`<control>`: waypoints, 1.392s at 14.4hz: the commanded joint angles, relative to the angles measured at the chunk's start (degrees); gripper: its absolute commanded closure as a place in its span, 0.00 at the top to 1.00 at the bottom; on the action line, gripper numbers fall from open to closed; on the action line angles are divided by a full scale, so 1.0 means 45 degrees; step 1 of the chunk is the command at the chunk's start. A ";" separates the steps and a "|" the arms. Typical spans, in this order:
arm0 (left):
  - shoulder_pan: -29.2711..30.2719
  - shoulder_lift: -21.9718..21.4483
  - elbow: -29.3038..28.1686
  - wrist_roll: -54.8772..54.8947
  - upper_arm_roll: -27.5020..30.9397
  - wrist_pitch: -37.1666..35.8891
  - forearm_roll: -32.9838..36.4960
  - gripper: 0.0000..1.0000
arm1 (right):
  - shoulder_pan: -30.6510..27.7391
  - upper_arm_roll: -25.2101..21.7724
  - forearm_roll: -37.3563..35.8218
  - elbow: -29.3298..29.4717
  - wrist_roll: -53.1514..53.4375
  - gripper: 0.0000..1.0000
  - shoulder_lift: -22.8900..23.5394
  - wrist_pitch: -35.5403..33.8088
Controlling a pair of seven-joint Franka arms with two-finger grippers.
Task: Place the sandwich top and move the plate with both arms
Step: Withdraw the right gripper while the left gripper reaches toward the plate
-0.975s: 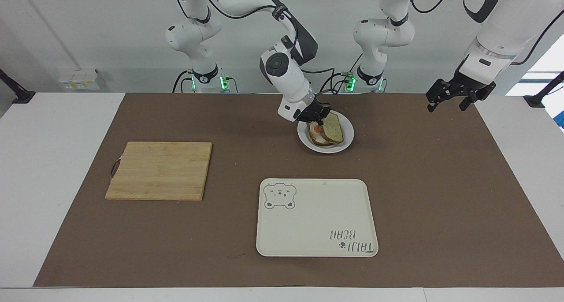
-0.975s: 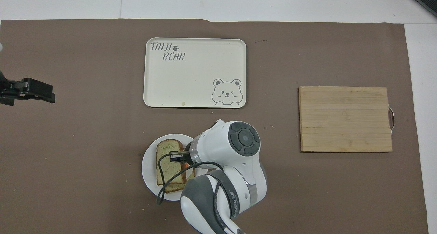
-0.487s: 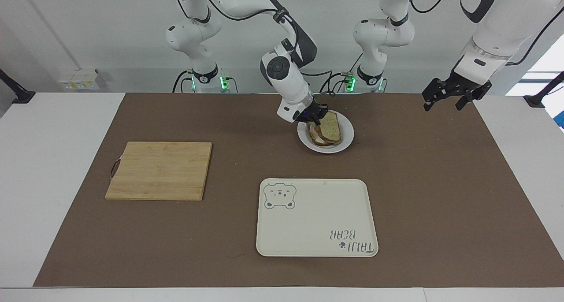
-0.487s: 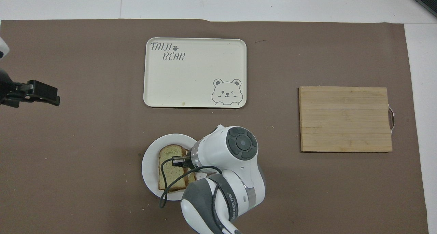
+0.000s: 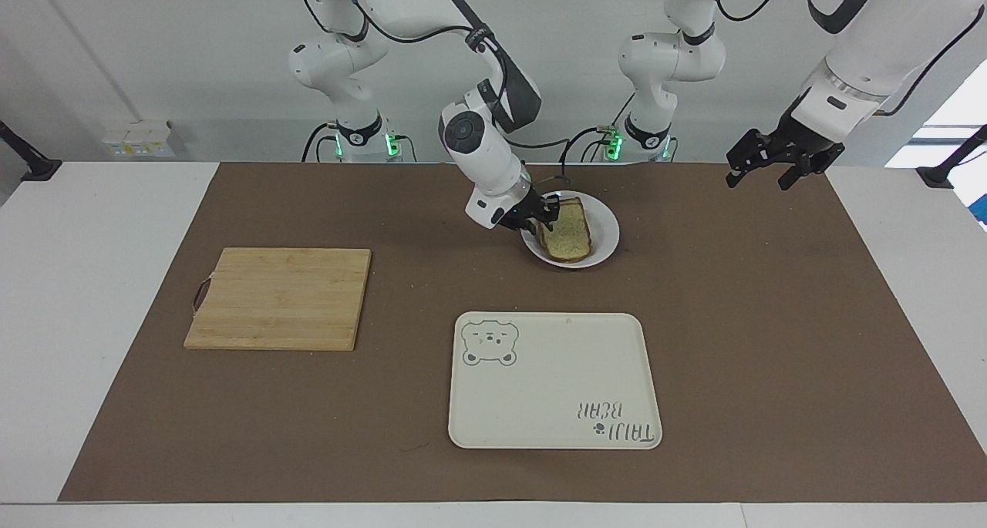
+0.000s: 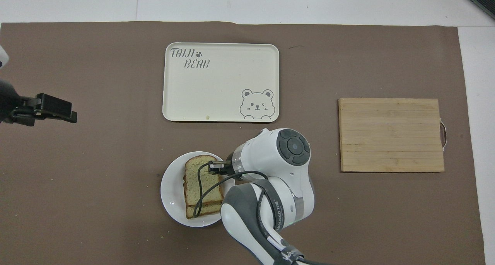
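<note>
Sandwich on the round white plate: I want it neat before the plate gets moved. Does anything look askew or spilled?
Slightly askew. The pale speckled top slice sits offset on the slice beneath, whose crust shows under its nearer end. Both lie inside the glossy white plate. Nothing has spilled. The right gripper is at the slice's edge.

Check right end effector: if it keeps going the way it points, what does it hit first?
Likely the sandwich top on the plate: the right end effector points at its edge, though actual contact is unclear.

Robot lab (two bench-mounted arms (image 5: 478, 135))
</note>
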 commanded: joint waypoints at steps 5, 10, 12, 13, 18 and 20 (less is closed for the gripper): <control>-0.0068 -0.0894 -0.1477 -0.0063 0.0080 0.0493 -0.0130 1.00 | -0.1607 0.0002 -0.2012 0.0512 -0.0267 1.00 -0.0113 -0.0022; -0.0049 -0.1186 -0.3171 0.0792 0.0080 0.2030 -0.1297 1.00 | -0.3033 0.0021 -0.4043 0.0725 -0.0365 1.00 -0.0913 -0.0976; -0.0068 -0.1245 -0.3994 0.1554 0.0060 0.2834 -0.2137 1.00 | -0.3424 0.0002 -0.4375 0.1095 -0.0365 1.00 -0.1128 -0.1989; -0.0068 -0.1245 -0.4307 0.2177 0.0080 0.3030 -0.2606 1.00 | -0.3716 0.0002 -0.4841 0.1271 -0.0365 1.00 -0.1207 -0.2517; -0.0049 -0.1226 -0.6766 0.5419 0.0080 0.4436 -0.4580 1.00 | -0.4966 0.0021 -0.5901 0.1937 -0.0599 1.00 -0.1675 -0.4161; -0.0107 -0.1207 -0.7762 0.6222 0.0080 0.5099 -0.5030 1.00 | -0.5435 -0.0017 -0.5920 0.1957 -0.0638 1.00 -0.2045 -0.4435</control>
